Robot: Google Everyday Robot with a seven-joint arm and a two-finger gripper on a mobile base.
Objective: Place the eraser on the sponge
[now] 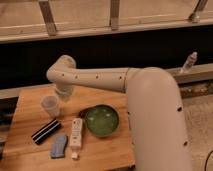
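The eraser (46, 131), a black block with white stripes, lies at an angle on the wooden table (107, 152) toward the left front. Just to its right and nearer the front edge lies the blue-grey sponge (59, 146), apart from it. My arm reaches in from the right, bends at the back left of the table and points down. The gripper (64, 94) hangs there above the table's back left, well behind the eraser and the sponge, with nothing seen in it.
A clear plastic cup (50, 106) stands just left of the gripper. A long white bottle lies beside the sponge. A round green bowl (102, 120) sits mid-table. The arm's thick white body covers the right side.
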